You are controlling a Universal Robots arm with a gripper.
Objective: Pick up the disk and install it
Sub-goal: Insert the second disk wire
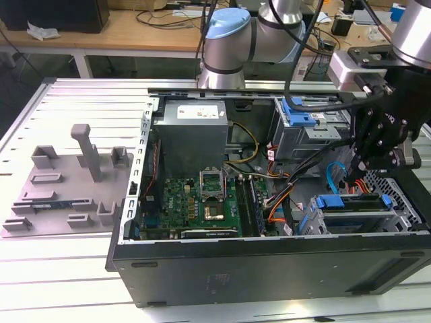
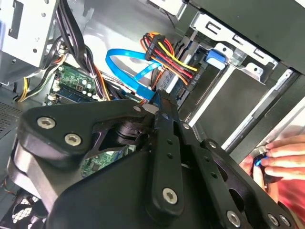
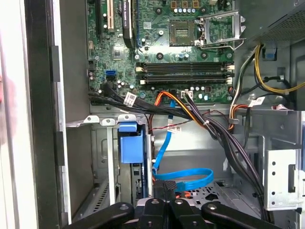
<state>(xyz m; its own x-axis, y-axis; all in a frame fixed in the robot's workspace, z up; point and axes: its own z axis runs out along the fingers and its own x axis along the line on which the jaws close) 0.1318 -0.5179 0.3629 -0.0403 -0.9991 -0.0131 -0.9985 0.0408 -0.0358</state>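
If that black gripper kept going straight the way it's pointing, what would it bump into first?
Probably the blue cable looped just past the gripper, with the drive cage floor beyond it; depth is hard to judge.

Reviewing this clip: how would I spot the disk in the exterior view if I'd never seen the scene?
Start at the open computer case and go to its near corner at the exterior view's right, beneath the black hand. The disk is the flat grey slab lying there, framed by a blue bracket, unlike the big grey power supply box at the case's far side.
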